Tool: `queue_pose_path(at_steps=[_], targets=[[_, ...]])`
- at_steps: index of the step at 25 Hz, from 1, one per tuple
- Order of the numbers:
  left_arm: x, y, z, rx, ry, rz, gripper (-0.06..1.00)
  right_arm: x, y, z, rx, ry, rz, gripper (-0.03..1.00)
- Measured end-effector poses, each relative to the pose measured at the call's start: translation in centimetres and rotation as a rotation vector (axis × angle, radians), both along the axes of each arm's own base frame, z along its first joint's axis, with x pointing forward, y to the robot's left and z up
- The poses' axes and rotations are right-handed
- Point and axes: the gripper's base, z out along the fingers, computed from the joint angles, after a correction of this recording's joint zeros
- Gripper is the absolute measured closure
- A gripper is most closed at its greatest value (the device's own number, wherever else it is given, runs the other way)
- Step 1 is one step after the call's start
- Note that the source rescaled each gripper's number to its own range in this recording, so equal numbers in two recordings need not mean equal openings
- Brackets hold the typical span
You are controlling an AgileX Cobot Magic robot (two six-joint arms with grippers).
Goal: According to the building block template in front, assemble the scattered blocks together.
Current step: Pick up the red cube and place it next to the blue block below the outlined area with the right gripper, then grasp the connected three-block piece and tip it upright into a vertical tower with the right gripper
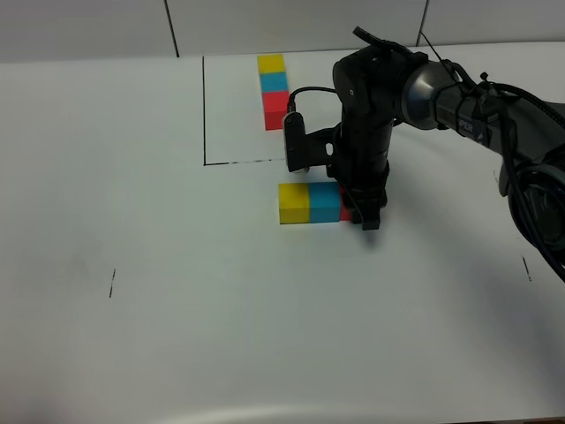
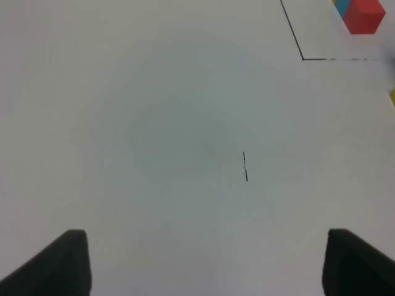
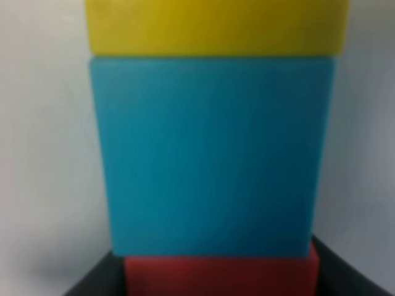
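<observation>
R gripper (image 3: 222, 285): dark fingers (image 3: 102, 282) sit flush against both sides of the red block (image 3: 222, 274), narrow, clamped on it. From the high cam the same gripper (image 1: 366, 216) points straight down and hides most of the red block (image 1: 344, 213); only a sliver shows.

Red block touches the cyan block (image 3: 213, 154), which touches the yellow block (image 3: 216, 28). All 3 form one straight row, faces flush, no gaps seen. In the high view the row runs left from the fingers: cyan (image 1: 325, 201), then yellow (image 1: 294, 203) at the far end.

L gripper (image 2: 207, 265): fingertips (image 2: 62, 265) wide apart, nothing btwn them, over bare table (image 2: 154, 123).

Writing: a small pale marking on the R arm (image 1: 441, 97) is too small to read. No print on any block.

Template (image 1: 274, 84) lies beyond the row, well apart from the fingers: yellow, cyan, red cubes in a line toward the back edge. A thin black pen outline (image 1: 204, 115) passes its left side and near side. L wrist cam catches its red end (image 2: 364, 15).

Blocks: plain matte cubes, sharp edges, equal size. Table is smooth white, w/ short pen ticks (image 1: 112, 283).
</observation>
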Motion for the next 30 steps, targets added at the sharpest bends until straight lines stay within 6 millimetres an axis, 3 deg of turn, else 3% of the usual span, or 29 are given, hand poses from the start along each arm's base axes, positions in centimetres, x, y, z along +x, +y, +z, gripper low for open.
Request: queue_pose_path(at_steps=[7, 11, 16, 19, 25, 30], targets=[[0.0, 0.0, 0.0, 0.000, 0.000, 0.000, 0.31, -0.2, 0.2, 0.4, -0.003, -0.015, 0.012, 0.50], [0.0, 0.0, 0.0, 0.000, 0.000, 0.000, 0.31, -0.3, 0.0, 2.5, -0.006, -0.045, -0.023, 0.43], [0.0, 0.0, 0.0, 0.000, 0.000, 0.000, 0.31, -0.7, -0.8, 6.8, 0.031, -0.117, -0.133, 0.41], [0.0, 0.0, 0.0, 0.000, 0.000, 0.000, 0.31, -1.6, -2.2, 8.8, 0.067, -0.155, -0.230, 0.32], [0.0, 0.0, 0.0, 0.000, 0.000, 0.000, 0.31, -4.4, -5.5, 10.6, 0.128, -0.228, -0.465, 0.06], [0.0, 0.0, 0.0, 0.000, 0.000, 0.000, 0.31, -7.7, -8.3, 12.2, 0.189, -0.268, -0.737, 0.01]])
